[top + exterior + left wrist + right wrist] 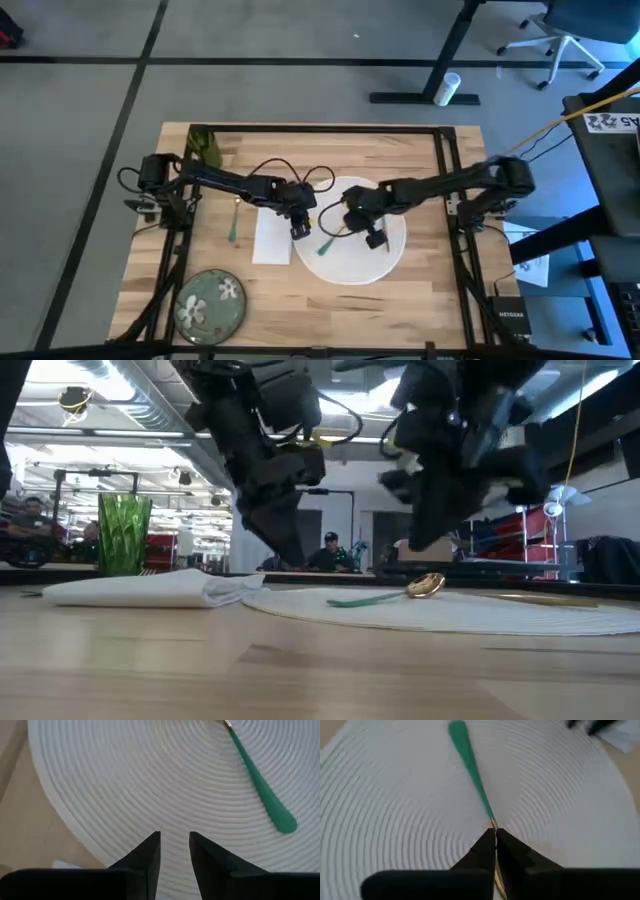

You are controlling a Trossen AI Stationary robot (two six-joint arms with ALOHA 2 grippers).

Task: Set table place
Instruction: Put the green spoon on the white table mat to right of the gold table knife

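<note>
Here both arms reach in over the middle of the table [400, 295], meeting above the round white placemat [385, 262], which lies right of centre on the pale planks.

The right gripper [495, 839] is above the placemat with its fingers pinched together on nothing, above the gold-coloured utensil [425, 585], at the spot where the gold part meets its green handle [470, 767]. The handle runs away from the fingertips across the woven rings; in the low view the gold end and the green end both lie on the mat.

The left gripper [175, 842] hangs over the left edge of the placemat, its fingers a narrow gap apart and holding nothing, with the green handle's end near but apart from it.

The white napkin [270, 237] lies just left of the placemat, and whether their edges touch I cannot tell. The green fork [234, 222] lies on the wood left of the napkin. The green cup [124, 534] stands upright at the far left corner. The green floral plate [210, 302] sits at the near left, well apart from the placemat.
</note>
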